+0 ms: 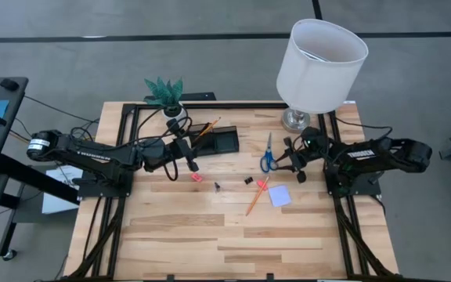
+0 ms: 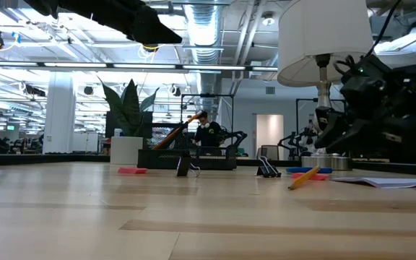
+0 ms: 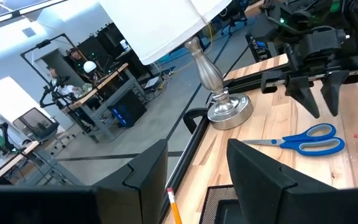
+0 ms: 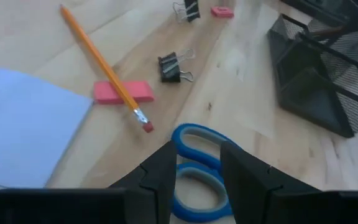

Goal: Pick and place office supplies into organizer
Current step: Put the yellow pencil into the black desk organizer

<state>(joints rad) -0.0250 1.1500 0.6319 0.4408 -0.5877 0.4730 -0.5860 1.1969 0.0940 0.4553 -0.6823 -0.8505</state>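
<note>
While scissors point(image 1: 268, 157) lie outside, the organizer point(image 1: 214, 138) holds a pencil point(image 1: 207, 128).

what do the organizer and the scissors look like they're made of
The organizer looks like black wire mesh, probably matte-coated metal: the grid weave shows on its walls. The scissors have glossy blue handles, likely plastic, and pale grey blades that seem to be metal.
</note>
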